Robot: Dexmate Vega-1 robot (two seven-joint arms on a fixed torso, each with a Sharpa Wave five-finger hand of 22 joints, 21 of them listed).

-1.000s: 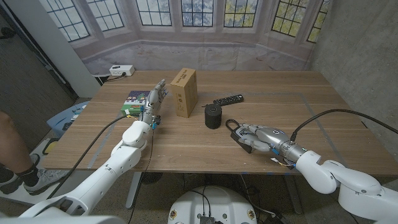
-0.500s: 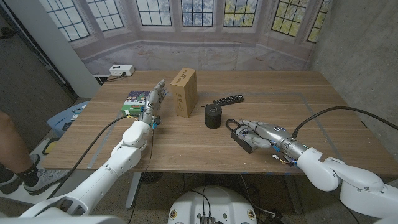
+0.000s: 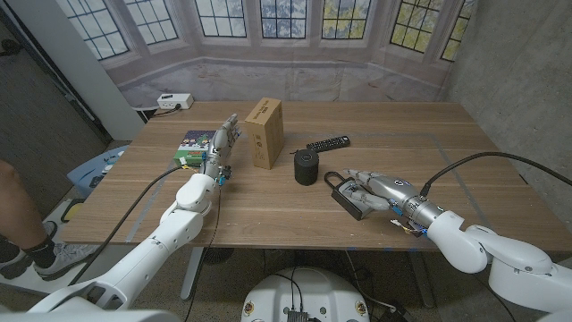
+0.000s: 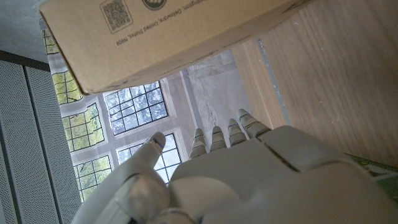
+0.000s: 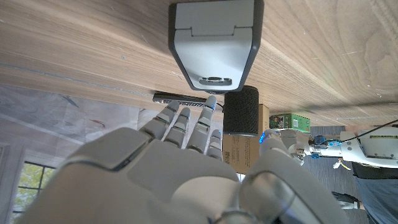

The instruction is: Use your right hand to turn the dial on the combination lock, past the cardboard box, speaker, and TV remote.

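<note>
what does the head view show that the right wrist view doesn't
Head view alone: the whole table, a white power strip at its far left corner, and the lock's black shackle lying flat near the right hand. Right wrist view alone: the lock's grey face seen close, just past the fingertips, with its dark dial slot. Both: the lock, black speaker, TV remote, cardboard box, the green packet and the raised left hand.

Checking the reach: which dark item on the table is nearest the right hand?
The lock, right at the right hand; the speaker and remote sit farther back.
</note>
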